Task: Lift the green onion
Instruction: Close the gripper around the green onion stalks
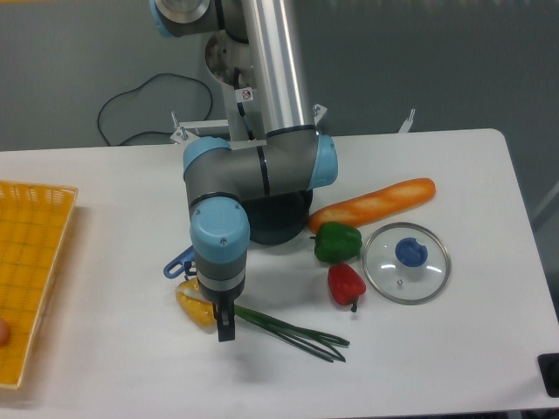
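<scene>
My end effector (225, 330) sits at the onion's (288, 331) pale end; I cannot tell its grip. I should straddle only the stalk, avoiding the yellow pepper (194, 307).

Small warning sticker (247, 93) on the post behind the arm, possibly pictogram; nothing legible.

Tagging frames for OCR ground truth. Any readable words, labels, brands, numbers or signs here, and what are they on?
None can be read.
Small white sticker with a red mark on the pale post behind the robot arm: a sign of some kind, too small and blurred to read.
No printing shows on the glass lid, the yellow basket, the vegetables or the table.
</scene>
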Action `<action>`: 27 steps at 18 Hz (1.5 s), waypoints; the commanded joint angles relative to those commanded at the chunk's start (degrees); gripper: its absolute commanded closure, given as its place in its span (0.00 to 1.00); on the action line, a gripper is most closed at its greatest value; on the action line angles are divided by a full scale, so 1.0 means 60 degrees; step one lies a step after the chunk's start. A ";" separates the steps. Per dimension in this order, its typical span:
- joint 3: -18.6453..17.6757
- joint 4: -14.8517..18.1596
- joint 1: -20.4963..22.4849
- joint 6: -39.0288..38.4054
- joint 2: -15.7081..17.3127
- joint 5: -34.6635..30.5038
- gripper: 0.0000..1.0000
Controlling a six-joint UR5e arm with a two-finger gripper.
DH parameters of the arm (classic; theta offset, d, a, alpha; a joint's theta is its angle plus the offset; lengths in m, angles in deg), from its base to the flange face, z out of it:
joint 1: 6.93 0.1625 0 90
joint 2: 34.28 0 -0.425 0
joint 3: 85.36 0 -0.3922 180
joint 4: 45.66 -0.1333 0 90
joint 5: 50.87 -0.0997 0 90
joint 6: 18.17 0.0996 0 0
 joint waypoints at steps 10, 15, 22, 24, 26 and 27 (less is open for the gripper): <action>-0.0044 0.0044 0.0000 -0.0235 -0.0073 -0.0015 0.34; -0.0059 0.0030 0.0000 -0.0234 -0.0161 -0.0015 0.31; -0.0059 0.0029 0.0000 -0.0220 -0.0234 -0.0015 0.28; -0.0059 0.0029 0.0000 -0.0220 -0.0234 -0.0015 0.28; -0.0059 0.0029 -0.0015 -0.0220 -0.0234 -0.0015 0.28; -0.0059 0.0029 -0.0015 -0.0220 -0.0249 -0.0015 0.29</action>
